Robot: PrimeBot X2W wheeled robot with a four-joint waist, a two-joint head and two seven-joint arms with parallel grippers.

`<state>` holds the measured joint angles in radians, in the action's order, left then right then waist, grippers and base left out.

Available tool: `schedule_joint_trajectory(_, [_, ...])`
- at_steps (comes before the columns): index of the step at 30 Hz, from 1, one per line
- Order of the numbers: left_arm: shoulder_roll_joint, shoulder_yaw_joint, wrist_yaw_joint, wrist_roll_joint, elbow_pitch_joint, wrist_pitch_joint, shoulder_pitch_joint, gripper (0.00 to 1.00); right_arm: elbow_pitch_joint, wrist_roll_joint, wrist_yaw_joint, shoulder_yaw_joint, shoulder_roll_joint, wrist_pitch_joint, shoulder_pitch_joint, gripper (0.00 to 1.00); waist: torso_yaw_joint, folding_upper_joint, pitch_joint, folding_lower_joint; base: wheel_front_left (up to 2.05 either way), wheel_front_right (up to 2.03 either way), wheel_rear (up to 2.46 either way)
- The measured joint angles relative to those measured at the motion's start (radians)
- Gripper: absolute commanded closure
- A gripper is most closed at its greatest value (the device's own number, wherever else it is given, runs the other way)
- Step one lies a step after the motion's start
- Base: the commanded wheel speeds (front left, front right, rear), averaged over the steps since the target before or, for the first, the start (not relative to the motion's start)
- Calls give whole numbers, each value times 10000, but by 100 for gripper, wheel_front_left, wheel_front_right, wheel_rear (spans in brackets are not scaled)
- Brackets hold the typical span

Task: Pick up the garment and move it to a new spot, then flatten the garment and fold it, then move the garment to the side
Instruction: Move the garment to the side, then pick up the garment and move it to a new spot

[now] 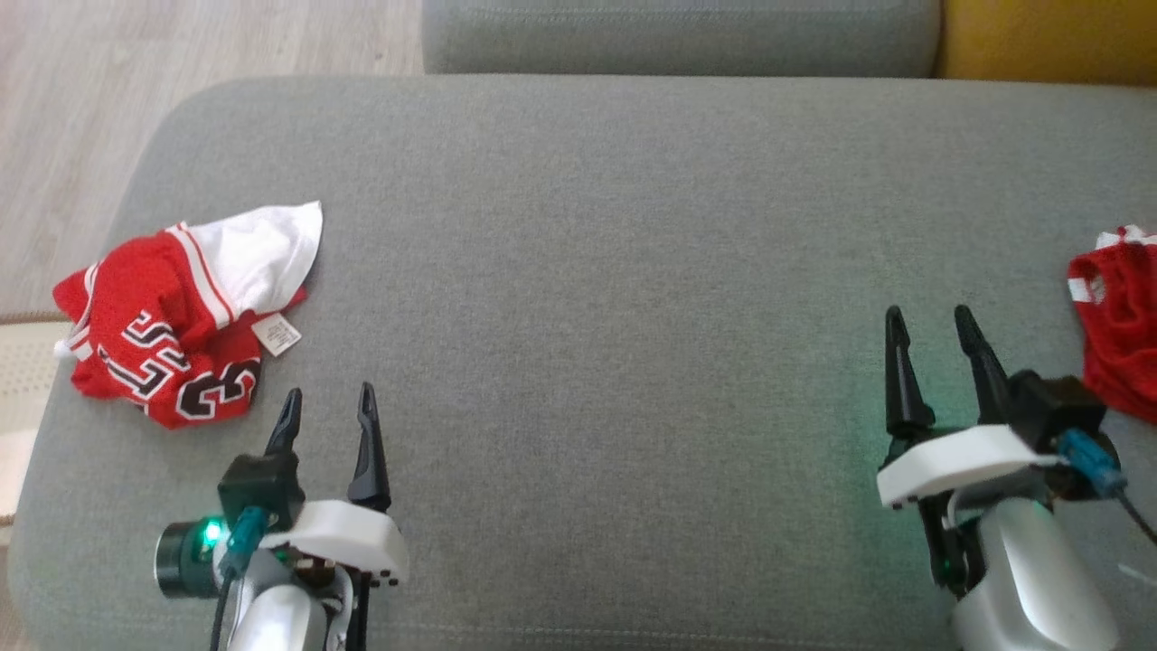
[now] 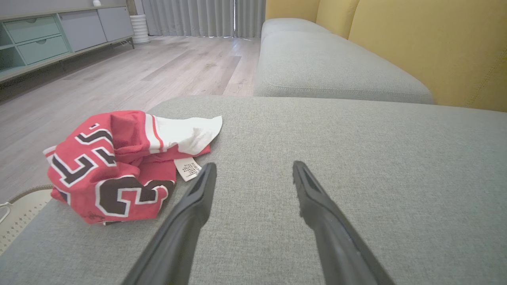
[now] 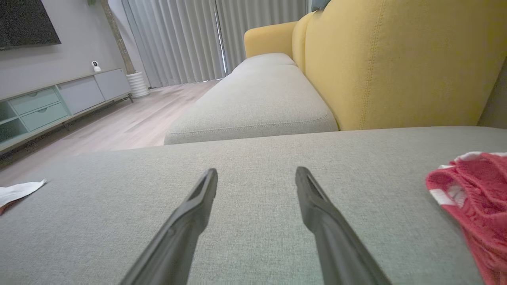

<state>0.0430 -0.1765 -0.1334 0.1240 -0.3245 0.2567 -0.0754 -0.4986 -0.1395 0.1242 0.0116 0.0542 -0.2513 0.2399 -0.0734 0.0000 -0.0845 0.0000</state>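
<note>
Nearest you, your left gripper [image 1: 329, 391] and right gripper [image 1: 929, 312] hovered over the grey cushion [image 1: 615, 271], both claws spread wide and empty. Just beyond the left one's fingertips lay the garment [image 1: 172, 334], a red jersey crumpled in a heap near the cushion's left edge. A second red cloth [image 1: 1116, 325] sat at the far right. By that look, nothing was done yet: pick-up, flattening, folding and the move aside all lay ahead.
</note>
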Motion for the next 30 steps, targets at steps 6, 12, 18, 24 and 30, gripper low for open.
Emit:
schedule_joint_trajectory(6, [0,35,2,42,0,0,198,0,35,-105,0,-52,-6,0,-267,0,-5,0,61,0,0,0,0])
schedule_joint_trajectory(12, [-2,17,0,54,4,0,193,0,65,-105,0,-138,-13,0,-262,0,-272,0,-12,0,0,0,0])
schedule_joint_trajectory(18, [-4,52,-46,113,13,0,190,0,84,-182,0,-445,-23,2,-257,0,-741,0,-49,0,0,0,0])
schedule_joint_trajectory(24, [2,345,-182,201,61,0,162,0,201,-198,0,-719,-29,2,-217,0,-1538,0,-231,0,0,0,0])
schedule_joint_trajectory(30, [-8,727,-360,464,121,0,100,0,211,-280,0,-1032,-27,2,11,0,-2403,0,-458,0,0,0,0])
